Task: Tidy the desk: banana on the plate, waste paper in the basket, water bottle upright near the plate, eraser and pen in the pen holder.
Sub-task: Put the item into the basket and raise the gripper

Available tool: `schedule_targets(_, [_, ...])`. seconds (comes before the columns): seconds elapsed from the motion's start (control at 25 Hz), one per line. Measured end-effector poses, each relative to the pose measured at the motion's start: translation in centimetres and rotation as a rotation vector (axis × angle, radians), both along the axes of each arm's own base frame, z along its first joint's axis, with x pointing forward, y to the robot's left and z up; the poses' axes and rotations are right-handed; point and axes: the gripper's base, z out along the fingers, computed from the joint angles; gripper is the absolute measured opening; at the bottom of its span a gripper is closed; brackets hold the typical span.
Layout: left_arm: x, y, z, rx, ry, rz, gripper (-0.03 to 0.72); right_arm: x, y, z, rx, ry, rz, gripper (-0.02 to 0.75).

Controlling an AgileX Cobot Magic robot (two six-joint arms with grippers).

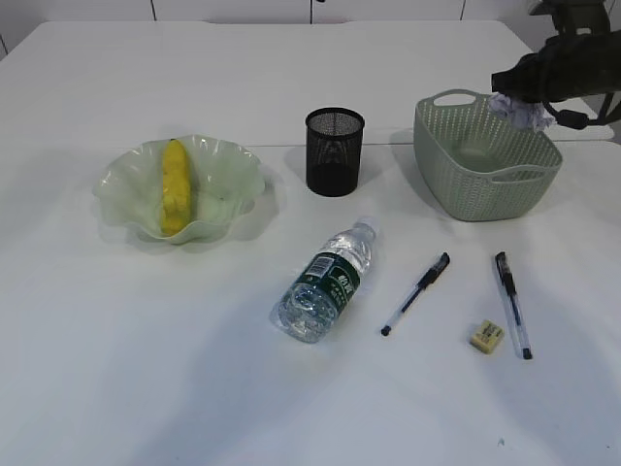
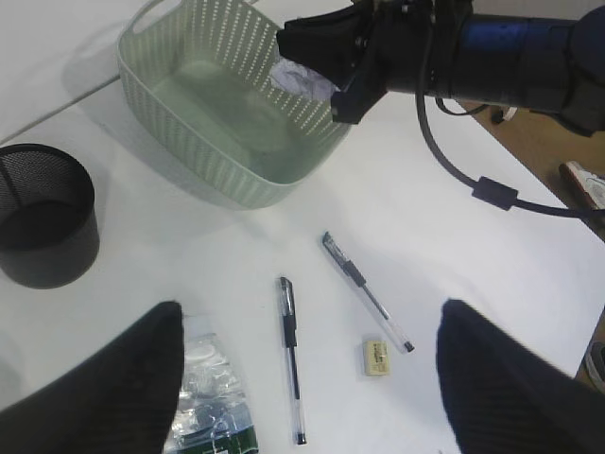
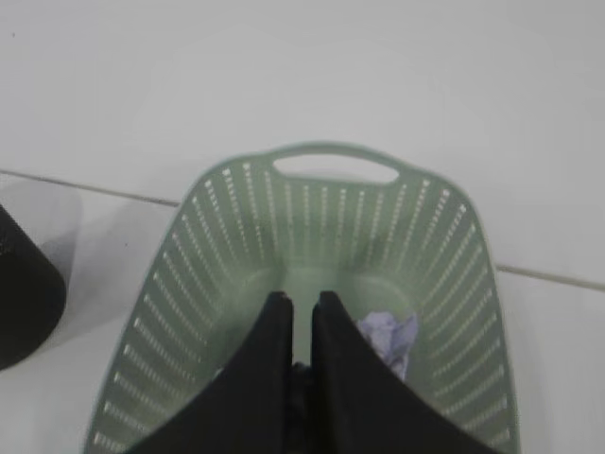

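Right gripper [image 3: 302, 305] pinched shut on the waste paper [image 1: 520, 112] over the basket [image 1: 529, 175]; light, crushable stuff; left gripper [image 2: 307, 383] gapes empty.

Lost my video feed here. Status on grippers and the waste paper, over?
Right gripper shut on waste paper, above the basket. Left gripper open, empty, held high, back from the pens. Bottle lying down; nothing blocking the drop.

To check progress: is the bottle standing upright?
No, the bottle lies on its side on the table, between the plate and pens.
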Motion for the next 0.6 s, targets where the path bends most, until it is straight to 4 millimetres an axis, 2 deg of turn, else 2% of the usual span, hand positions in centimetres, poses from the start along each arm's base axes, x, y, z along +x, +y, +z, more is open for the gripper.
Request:
schedule_targets(0.24, [0.0,0.0,0.0,0.0,0.0,0.0,0.592,1.4,0.3,-0.1,-0.004,-0.024,0.012,0.02])
schedule_targets(0.6, [0.1,0.1,-0.1,0.013,-0.007,0.007,0.593,1.8,0.7,-2.4,0.012,0.031,0.035,0.02])
